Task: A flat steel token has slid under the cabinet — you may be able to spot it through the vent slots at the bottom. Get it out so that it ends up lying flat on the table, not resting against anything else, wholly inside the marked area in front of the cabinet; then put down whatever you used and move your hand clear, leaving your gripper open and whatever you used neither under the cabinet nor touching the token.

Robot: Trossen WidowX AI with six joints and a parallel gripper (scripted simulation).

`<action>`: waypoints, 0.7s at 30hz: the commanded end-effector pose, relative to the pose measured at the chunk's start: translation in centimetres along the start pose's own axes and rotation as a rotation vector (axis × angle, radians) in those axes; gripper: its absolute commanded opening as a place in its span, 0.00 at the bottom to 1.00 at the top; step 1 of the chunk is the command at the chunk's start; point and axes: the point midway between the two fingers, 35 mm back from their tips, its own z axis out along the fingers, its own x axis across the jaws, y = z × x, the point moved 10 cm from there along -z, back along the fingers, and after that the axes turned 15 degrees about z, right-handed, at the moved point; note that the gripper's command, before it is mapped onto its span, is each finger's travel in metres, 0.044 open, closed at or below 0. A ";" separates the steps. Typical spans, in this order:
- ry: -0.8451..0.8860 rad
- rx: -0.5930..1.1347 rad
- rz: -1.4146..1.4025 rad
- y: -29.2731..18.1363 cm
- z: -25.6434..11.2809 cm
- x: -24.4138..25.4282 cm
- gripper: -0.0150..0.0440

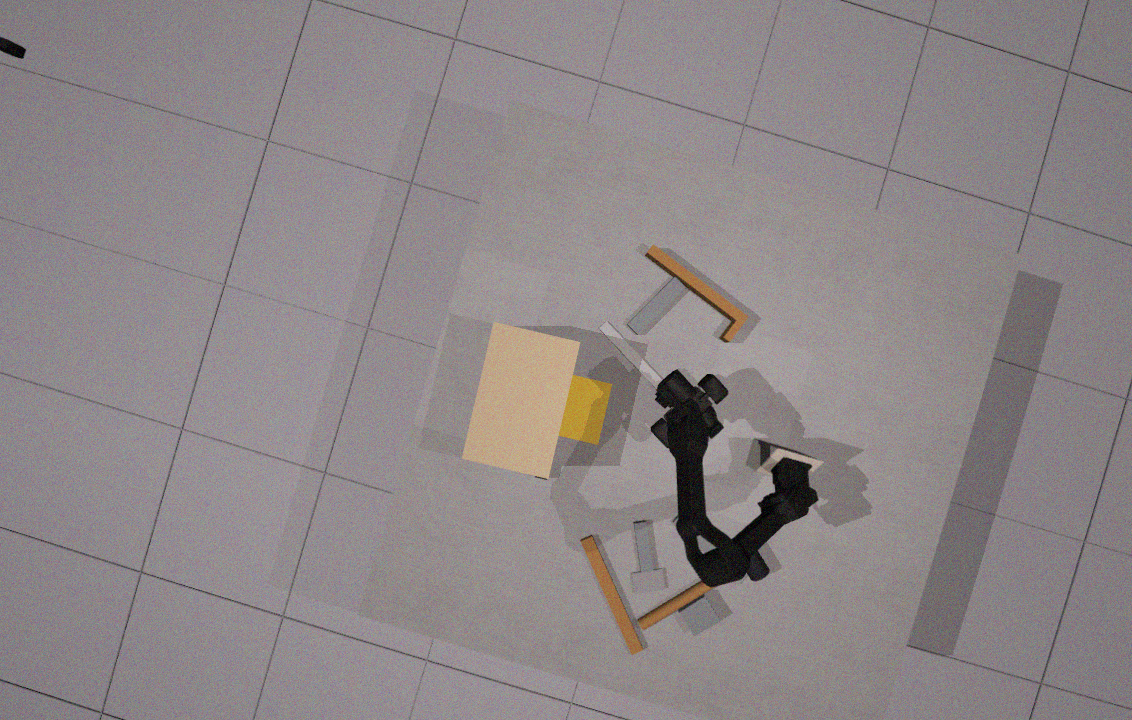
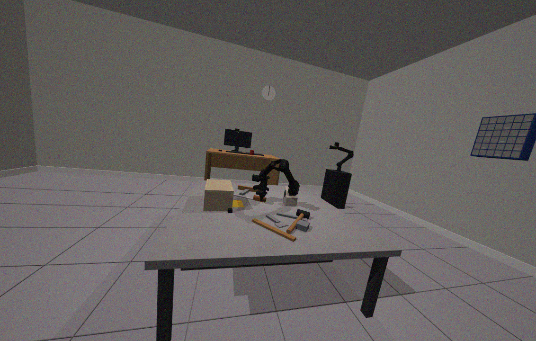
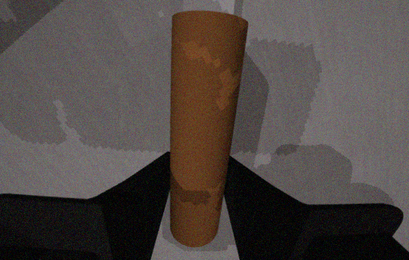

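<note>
My gripper (image 1: 676, 390) (image 2: 261, 197) (image 3: 197, 159) is shut on the orange-brown round handle (image 3: 204, 90) of a tool. Its long thin metal blade (image 1: 629, 351) (image 2: 243, 196) points away from the gripper, toward the upper left in the top view. The blade's tip is beyond the cabinet's front, near a grey bar. The cream cabinet (image 1: 521, 401) (image 2: 218, 195) stands left of the gripper. The yellow marked area (image 1: 586, 411) (image 2: 237, 203) lies at its front, partly in shadow. No token can be made out; the cabinet hides what is under it. The height of the blade above the table is unclear.
An orange L-shaped piece (image 1: 695, 282) and a grey bar (image 1: 655, 306) lie beyond the blade. On the other side lie an orange stick (image 1: 613, 595) (image 2: 273, 229), a black-headed hammer (image 2: 302, 213) and grey pieces. A small black object (image 2: 229, 210) is beside the cabinet's corner.
</note>
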 end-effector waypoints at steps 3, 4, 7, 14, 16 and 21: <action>-0.001 -0.007 0.005 0.6 -0.2 -0.6 0.25; -0.001 -0.008 0.005 0.7 -0.2 -0.7 0.25; -0.001 -0.008 0.004 0.8 -0.2 -1.0 0.25; -0.001 -0.008 0.004 1.2 -0.2 -1.6 0.25; -0.001 -0.008 0.004 1.4 -0.2 -1.8 0.25; -0.001 -0.008 0.004 1.7 -0.2 -2.2 0.25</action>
